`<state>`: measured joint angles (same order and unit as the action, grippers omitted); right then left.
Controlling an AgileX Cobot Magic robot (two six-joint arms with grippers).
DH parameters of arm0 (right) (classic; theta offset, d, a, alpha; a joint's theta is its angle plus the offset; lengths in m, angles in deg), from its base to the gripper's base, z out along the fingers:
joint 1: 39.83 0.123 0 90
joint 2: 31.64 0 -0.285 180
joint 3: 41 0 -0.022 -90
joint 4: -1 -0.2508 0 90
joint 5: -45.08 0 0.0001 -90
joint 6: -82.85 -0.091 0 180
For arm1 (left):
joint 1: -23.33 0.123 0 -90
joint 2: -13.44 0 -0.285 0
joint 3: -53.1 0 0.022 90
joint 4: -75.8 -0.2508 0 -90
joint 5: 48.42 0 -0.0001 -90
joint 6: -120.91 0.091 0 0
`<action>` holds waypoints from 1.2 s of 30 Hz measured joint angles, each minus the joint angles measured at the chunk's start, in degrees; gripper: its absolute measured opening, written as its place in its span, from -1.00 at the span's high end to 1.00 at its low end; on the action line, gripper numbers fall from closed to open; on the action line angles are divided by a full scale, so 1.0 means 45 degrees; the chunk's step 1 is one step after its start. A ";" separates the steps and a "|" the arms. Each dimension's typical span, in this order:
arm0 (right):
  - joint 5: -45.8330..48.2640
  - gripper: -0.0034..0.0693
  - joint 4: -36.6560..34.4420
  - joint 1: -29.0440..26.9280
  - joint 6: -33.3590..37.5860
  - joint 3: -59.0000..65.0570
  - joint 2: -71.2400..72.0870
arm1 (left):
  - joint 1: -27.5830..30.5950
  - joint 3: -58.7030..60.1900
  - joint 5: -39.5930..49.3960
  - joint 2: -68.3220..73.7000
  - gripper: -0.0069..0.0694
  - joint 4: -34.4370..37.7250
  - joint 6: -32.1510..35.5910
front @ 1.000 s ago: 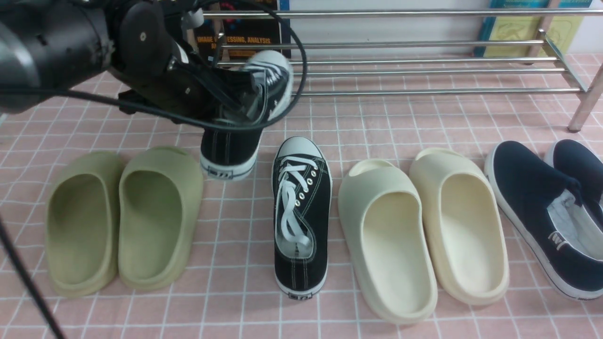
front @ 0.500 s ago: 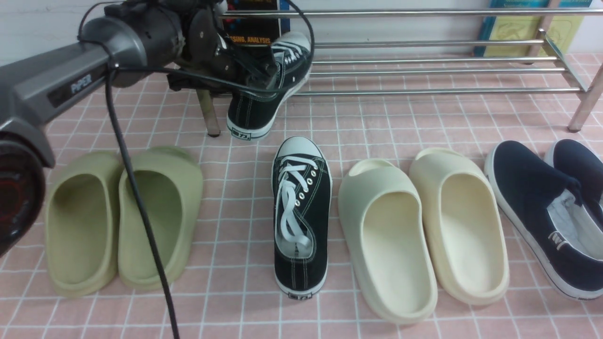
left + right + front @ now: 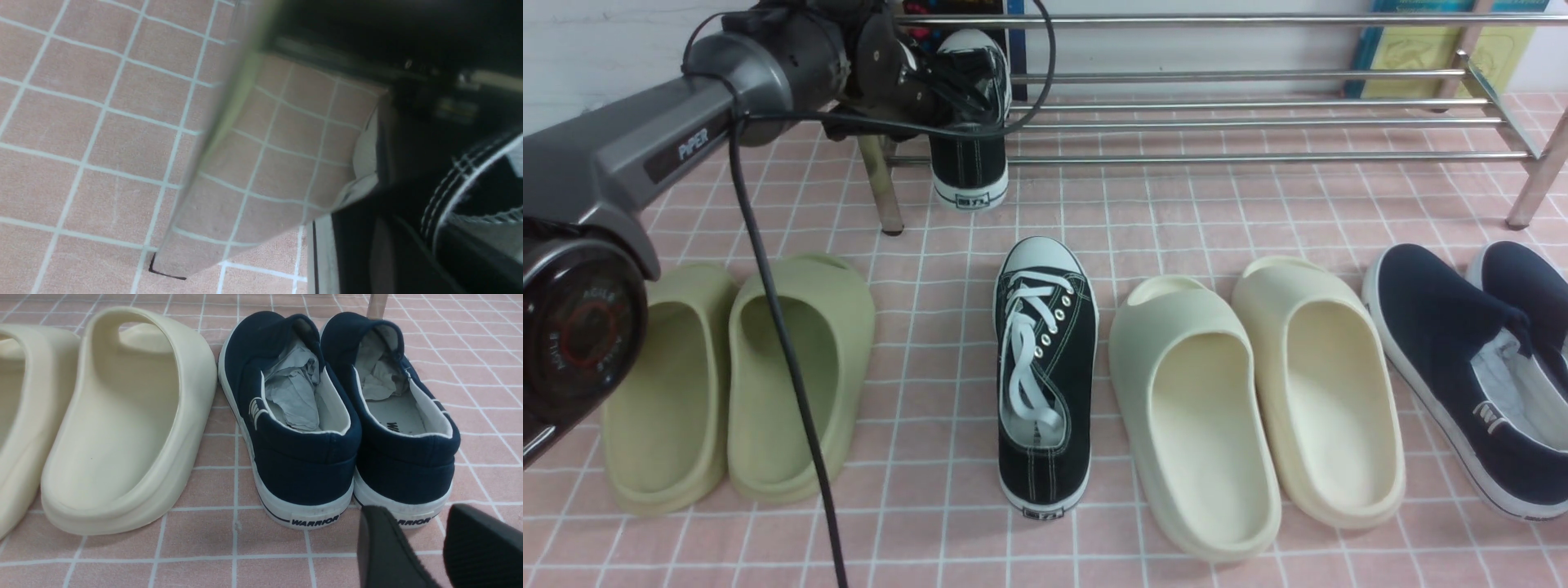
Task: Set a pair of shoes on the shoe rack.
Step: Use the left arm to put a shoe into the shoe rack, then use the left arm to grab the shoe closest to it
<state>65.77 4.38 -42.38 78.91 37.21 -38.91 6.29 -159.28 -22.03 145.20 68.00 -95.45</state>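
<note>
Change first: the left hand point(image 3: 947, 82) has carried the held sneaker point(image 3: 969, 159) from above the green slides point(image 3: 800, 384) up to the upper left of the frame, onto the left end of the shoe rack point(image 3: 1258, 122). Half a second ago the shoe sat skewed, toe to the upper right. Now it is squared up.

We read this as the first shoe at its spot, with release now starting. We cannot tell if the sole already rests on the bars.

The left hand is starting to let go of the sneaker at its opening. The left wrist view is mostly blur and dark, so we cannot see the fingers cleanly.

Held sneaker: its long axis runs up the frame, crossing the rack bars. The toe points away toward the wall and the heel label faces us, hanging past the front bar.

The second sneaker point(image 3: 1045, 376) lies flat on the desk point(image 3: 1176, 212) at frame centre, between the green slides and the cream slides point(image 3: 1192, 425). Its long axis is near vertical in the frame, toe toward the rack. It is untouched, so the task looks about half done.

The right hand point(image 3: 414, 510) is empty with its jaws spread, low behind the navy shoes point(image 3: 294, 457).
</note>
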 joint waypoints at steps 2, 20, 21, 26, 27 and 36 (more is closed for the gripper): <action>0.0000 0.25 0.0037 0.0000 0.0000 0.0000 0.0000 | -0.0004 -0.0050 0.0246 0.0000 0.22 -0.0246 0.0000; 0.0002 0.25 0.0076 0.0000 0.0000 0.0000 0.0000 | -0.1217 0.2023 0.7616 -0.4190 -0.30 0.0252 0.4408; 0.0002 0.25 0.0076 0.0000 0.0000 0.0000 0.0000 | -0.1346 0.2348 0.7605 -0.4315 -0.31 0.0307 0.4422; 0.0002 0.25 0.0087 0.0000 0.0000 0.0000 0.0000 | -0.2889 0.6842 0.5699 -0.5891 -0.31 0.1171 0.4186; 0.0002 0.25 0.0087 0.0000 0.0000 0.0000 0.0000 | -0.3106 0.7570 0.5160 -0.6105 -0.31 0.1395 0.4065; 0.0002 0.25 0.0087 0.0000 0.0000 0.0000 0.0000 | -0.3452 0.9685 0.2318 -0.5475 -0.29 0.2297 0.3624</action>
<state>65.78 4.77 -42.38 78.91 37.21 -38.91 -9.24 -115.70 -11.60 120.56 78.33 -79.15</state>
